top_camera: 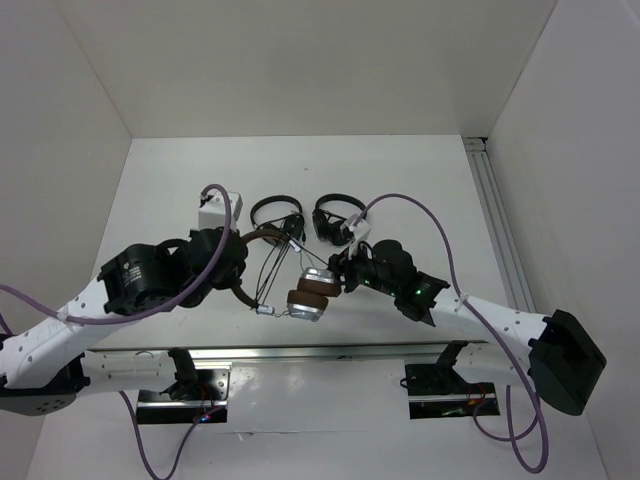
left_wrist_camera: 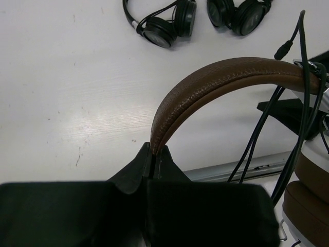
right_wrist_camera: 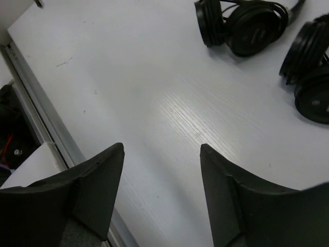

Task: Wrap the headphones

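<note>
Left wrist view: our left gripper [left_wrist_camera: 154, 156] is clamped on the middle of the brown headband [left_wrist_camera: 216, 77], so the headphones [top_camera: 303, 285] hang from that pinch near the front of the table [top_camera: 420, 180], with the earcups [top_camera: 312, 293] down by the metal rail [top_camera: 380, 350]. The thin black cable [left_wrist_camera: 303, 82] runs in loose strands between headband and earcups, and its plug end [left_wrist_camera: 282, 51] looks free. Our right gripper [right_wrist_camera: 162, 154] has its fingers apart with nothing between them, only bare table below; from the top view it sits just beside the earcups. Risks as we see them: the grip is on a narrow curved edge, so any tug on the cable could make the headband pivot or slip out. Slack loops could slide off if tension drops. The open right fingers could snag a strand instead of taking it cleanly. The two black headsets [top_camera: 277, 212] [top_camera: 338, 215] lie near behind, and a wide sweep could drag cable across them.
</note>
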Robot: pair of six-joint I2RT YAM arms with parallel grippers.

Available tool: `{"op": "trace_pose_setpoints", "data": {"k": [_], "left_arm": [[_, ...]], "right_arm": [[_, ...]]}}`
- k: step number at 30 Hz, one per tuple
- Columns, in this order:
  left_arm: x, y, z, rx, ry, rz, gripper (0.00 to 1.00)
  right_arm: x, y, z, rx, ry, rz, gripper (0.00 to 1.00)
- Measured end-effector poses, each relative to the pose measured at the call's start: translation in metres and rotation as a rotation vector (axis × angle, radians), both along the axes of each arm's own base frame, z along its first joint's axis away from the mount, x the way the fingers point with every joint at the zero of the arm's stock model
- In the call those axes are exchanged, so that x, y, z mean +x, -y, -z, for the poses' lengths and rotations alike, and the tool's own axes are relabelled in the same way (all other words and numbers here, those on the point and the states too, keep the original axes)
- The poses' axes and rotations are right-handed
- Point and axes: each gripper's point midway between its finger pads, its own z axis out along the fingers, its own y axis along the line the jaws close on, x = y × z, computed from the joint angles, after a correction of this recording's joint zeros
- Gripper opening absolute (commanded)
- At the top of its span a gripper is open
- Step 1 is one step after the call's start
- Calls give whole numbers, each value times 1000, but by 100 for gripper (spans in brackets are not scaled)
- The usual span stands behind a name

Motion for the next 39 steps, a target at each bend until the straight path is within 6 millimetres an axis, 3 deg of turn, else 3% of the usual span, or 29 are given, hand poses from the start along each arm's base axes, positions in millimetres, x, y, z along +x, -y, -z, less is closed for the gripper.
{"op": "trace_pose_setpoints", "data": {"k": [1,8,15,19,27,32,35,39], "left_arm": [[1,-2,2,0,-7,-19,0],[26,-30,13,-45,-43,-216,0],[47,-60,63,-70,-172,-345,0],[58,-75,81,-95,-213,-417,0],[70,-107,101,-147,-241,-526,0],[80,-137,106,-183,-236,-639,0],[95,-155,112,-186,-264,-711,0],[136,-178,124,-183,-316,-775,0]], "right_arm": [[0,4,2,0,-9,22,78],[11,45,16,-18,-91,297,79],[16,107,28,-123,-156,629,82],[12,129,27,-159,-171,723,82],[2,136,7,-83,-164,725,82],[-2,128,13,-95,-191,684,83],[-5,121,21,-123,-216,647,83],[-10,110,27,-138,-238,591,83]]}}
